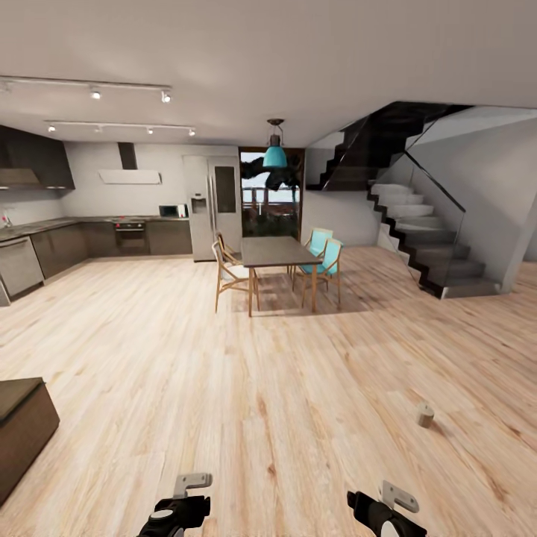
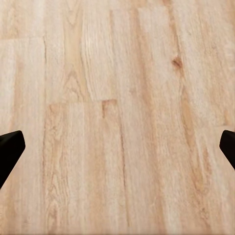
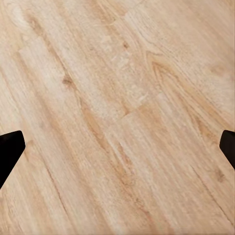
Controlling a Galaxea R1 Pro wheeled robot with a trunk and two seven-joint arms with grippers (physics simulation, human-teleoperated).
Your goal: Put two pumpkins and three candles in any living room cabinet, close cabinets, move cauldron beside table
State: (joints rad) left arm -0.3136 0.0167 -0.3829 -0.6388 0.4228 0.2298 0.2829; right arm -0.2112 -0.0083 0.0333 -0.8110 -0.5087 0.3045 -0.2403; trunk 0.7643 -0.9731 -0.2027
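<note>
One candle (image 1: 425,415), a short beige stub, stands on the light plank floor ahead of me to the right. At the lower left edge of the head view is the end of a low dark brown piece with a flat top, apparently the cabinet (image 1: 22,426). My left arm's wrist (image 1: 181,509) and right arm's wrist (image 1: 384,512) show at the bottom of the head view. In the wrist views the left gripper (image 2: 117,152) and right gripper (image 3: 117,152) hang open over bare floor, fingertips far apart. The pumpkins, the cauldron and the living room table are out of view.
A dining table (image 1: 276,253) with wooden and turquoise chairs stands in the middle distance. Dark kitchen counters (image 1: 67,242) and a steel fridge (image 1: 215,207) line the far left wall. A staircase (image 1: 425,239) rises at the right. Wide plank floor (image 1: 246,388) lies between.
</note>
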